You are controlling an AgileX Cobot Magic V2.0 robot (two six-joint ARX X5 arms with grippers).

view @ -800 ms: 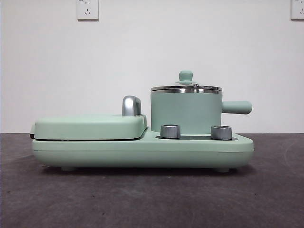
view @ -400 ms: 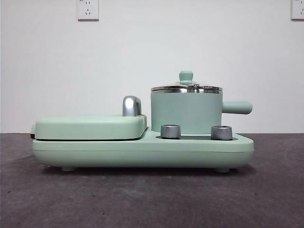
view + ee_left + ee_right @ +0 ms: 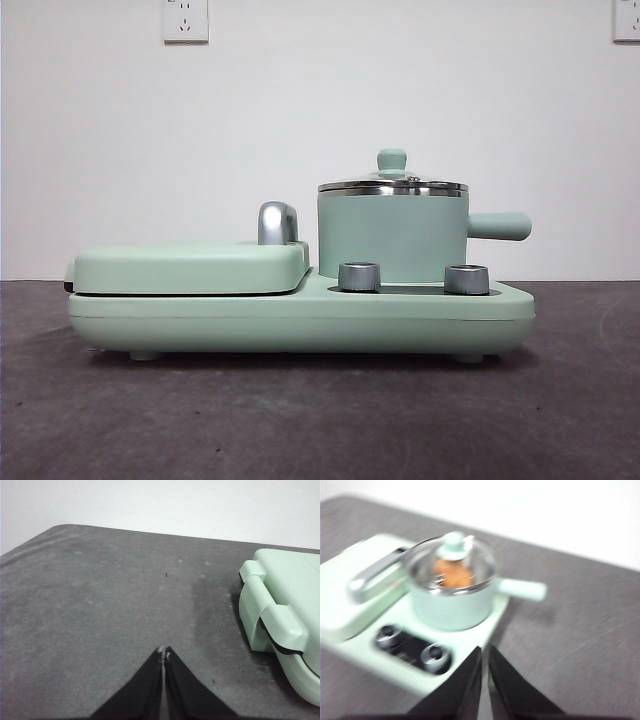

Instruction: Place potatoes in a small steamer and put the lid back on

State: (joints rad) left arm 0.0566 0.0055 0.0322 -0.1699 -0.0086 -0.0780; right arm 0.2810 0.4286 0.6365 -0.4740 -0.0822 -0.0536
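Note:
The mint-green small steamer (image 3: 392, 238) stands on the right of the appliance base, its side handle pointing right. The glass lid (image 3: 392, 184) with its green knob sits on the steamer's rim. In the right wrist view the steamer (image 3: 452, 607) shows with the lid (image 3: 454, 547) on it and the orange-brown potato (image 3: 454, 575) inside, seen through the glass. My right gripper (image 3: 485, 651) is shut and empty, back from the steamer above the table. My left gripper (image 3: 164, 652) is shut and empty over bare table, beside the appliance's end. Neither gripper shows in the front view.
The flat mint-green griddle cover (image 3: 190, 266) with a chrome handle (image 3: 276, 222) lies left of the steamer. Two steel knobs (image 3: 359, 276) face front on the appliance base (image 3: 300, 320). The table is dark grey felt (image 3: 100, 605). A white wall stands behind.

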